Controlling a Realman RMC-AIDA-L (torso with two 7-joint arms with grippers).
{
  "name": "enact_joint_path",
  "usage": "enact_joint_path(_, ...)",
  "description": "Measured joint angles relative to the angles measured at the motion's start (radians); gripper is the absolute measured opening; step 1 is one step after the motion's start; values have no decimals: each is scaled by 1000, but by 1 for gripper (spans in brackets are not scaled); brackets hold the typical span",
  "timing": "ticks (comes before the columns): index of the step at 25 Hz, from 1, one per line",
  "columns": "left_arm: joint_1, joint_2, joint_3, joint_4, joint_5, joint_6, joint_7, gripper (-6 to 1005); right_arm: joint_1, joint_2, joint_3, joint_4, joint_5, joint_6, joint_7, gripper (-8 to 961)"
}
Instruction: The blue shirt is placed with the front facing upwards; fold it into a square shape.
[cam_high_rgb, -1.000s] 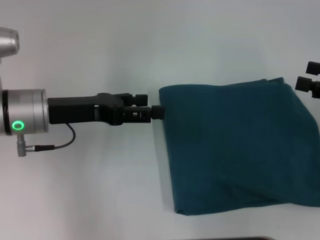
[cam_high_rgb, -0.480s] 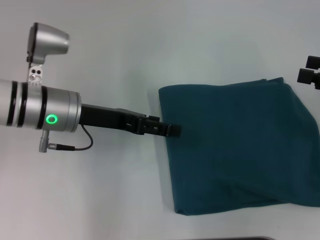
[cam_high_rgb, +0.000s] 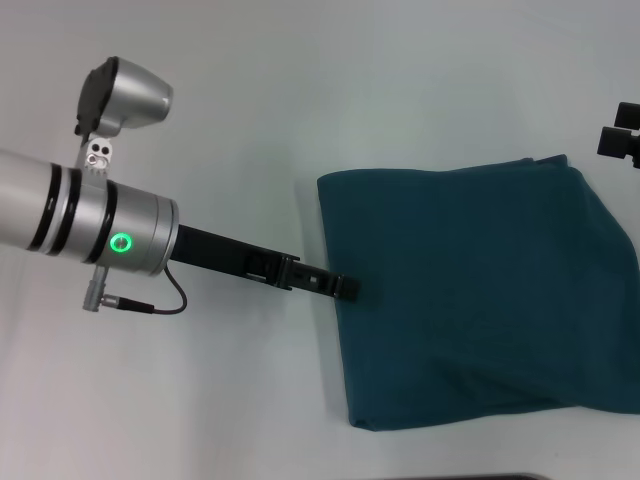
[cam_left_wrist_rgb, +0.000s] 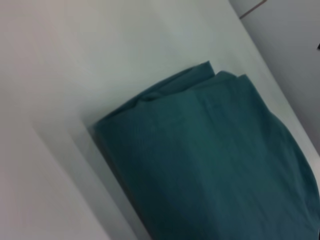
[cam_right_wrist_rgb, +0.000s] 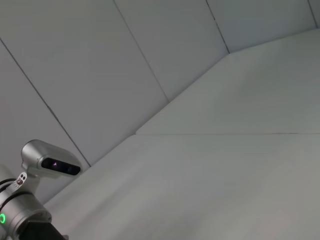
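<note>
The blue shirt (cam_high_rgb: 470, 290) lies folded into a rough square on the right half of the white table, plain teal side up, with its layered edges toward the far right corner. My left gripper (cam_high_rgb: 347, 288) reaches in from the left, its tip at the middle of the shirt's left edge. The left wrist view shows the folded blue shirt (cam_left_wrist_rgb: 210, 160) close up, with stacked layers at one corner. My right gripper (cam_high_rgb: 622, 142) sits at the picture's right edge, just beyond the shirt's far right corner and apart from it.
The bare white table (cam_high_rgb: 300, 100) stretches to the far side and left of the shirt. The left arm's silver wrist with its green light (cam_high_rgb: 120, 243) hangs over the left side. The right wrist view shows white wall panels (cam_right_wrist_rgb: 165, 50) and the left wrist camera (cam_right_wrist_rgb: 50, 162).
My left arm has swung from level to slanted, and its tip has slid nearer along the shirt's left edge. The right gripper has edged slightly away. The shirt has kept its shape.
</note>
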Motion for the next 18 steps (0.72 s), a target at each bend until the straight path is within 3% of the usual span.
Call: enact_joint_path(18, -46, -10, 89, 18, -1, -5, -89, 936, 5, -8, 3, 0, 0, 0, 1, 915)
